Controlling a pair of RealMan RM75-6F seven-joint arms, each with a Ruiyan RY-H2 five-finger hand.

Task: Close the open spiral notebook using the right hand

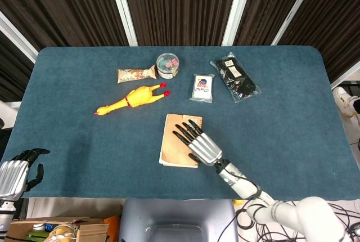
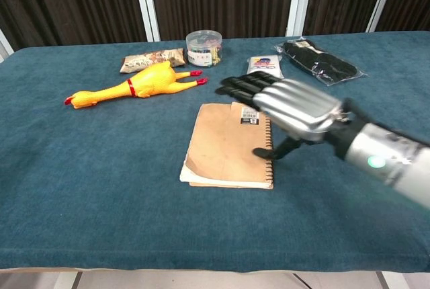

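The spiral notebook (image 1: 176, 146) (image 2: 225, 144) lies shut on the blue table, brown cover up, spiral binding along its right edge and a barcode sticker at its far right corner. My right hand (image 1: 198, 140) (image 2: 289, 105) hovers above the notebook's right side with its fingers spread and nothing in it. In the chest view the hand is lifted off the cover, thumb pointing down beside the spiral. My left hand (image 1: 17, 169) hangs off the table's near left corner, fingers loosely curled, holding nothing.
A yellow rubber chicken (image 1: 132, 99) (image 2: 134, 84) lies left of the notebook. Behind it are a snack packet (image 1: 135, 74), a round clear tub (image 1: 168, 65) (image 2: 204, 47), a small white packet (image 1: 203, 88) and a black bagged item (image 1: 235, 77).
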